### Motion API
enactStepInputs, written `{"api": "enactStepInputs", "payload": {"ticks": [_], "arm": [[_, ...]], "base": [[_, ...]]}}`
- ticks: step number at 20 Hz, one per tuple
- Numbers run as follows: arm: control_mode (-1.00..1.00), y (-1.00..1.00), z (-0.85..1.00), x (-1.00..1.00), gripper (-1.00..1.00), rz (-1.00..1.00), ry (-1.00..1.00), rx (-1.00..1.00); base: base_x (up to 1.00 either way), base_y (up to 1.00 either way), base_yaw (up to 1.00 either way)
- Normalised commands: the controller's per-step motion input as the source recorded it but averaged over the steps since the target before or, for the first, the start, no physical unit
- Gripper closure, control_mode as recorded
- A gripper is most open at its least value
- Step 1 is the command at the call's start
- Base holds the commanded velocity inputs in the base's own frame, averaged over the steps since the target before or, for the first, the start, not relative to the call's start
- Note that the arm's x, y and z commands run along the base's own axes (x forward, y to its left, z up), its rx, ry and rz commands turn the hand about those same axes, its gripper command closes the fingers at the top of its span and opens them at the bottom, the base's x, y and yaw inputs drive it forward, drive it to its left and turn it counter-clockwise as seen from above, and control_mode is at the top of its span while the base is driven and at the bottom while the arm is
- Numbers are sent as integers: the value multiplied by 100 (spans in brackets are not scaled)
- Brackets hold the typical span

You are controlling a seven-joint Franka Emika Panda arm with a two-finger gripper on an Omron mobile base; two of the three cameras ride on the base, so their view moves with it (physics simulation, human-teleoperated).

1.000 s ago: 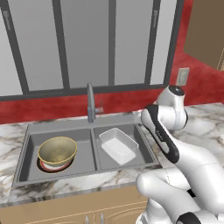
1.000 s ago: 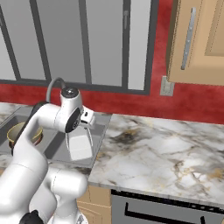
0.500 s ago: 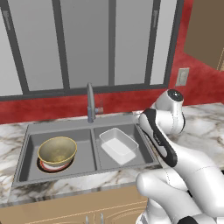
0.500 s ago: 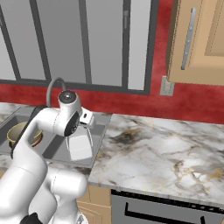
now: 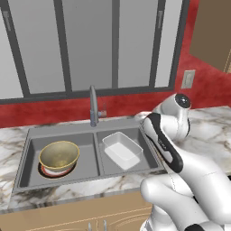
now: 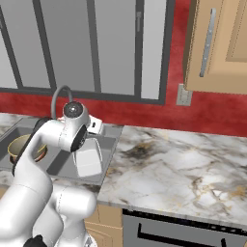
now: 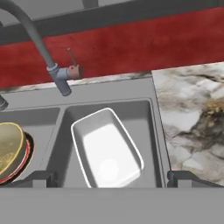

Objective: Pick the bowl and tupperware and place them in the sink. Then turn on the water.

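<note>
White and translucent, the tupperware [image 7: 108, 147] lies in the right basin of the sink [image 5: 63, 130], directly below and ahead of your tool [image 7: 107, 177], whose two fingertips [image 7: 37, 178] stand wide apart on either side of it and hold nothing. Your bowl [image 5: 59, 155] sits in the left basin on a red-and-white plate [image 5: 53, 171]. The faucet [image 7: 41, 49] rises behind the divider, and marbled surface [image 7: 192, 113] lies to the right.

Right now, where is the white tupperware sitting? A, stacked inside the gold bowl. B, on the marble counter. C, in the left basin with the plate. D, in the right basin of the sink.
D: the tupperware lies in the sink's right basin, while the bowl sits in the left one.
</note>
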Motion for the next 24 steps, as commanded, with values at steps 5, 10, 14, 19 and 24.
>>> {"api": "enactStepInputs", "payload": {"ticks": [5, 10, 14, 19, 24], "arm": [[-100, 0, 9, 6, -100, 8, -15, 0], [-100, 2, 0, 3, -100, 15, -9, 0], [-100, 9, 0, 1, -100, 20, -12, 0], [-100, 15, 1, 0, -100, 19, -11, 0], [-100, 15, 0, 0, -100, 18, -9, 1]], "base": [[0, 0, 0], [0, 0, 0], [0, 0, 0], [0, 0, 0], [0, 0, 0]]}}
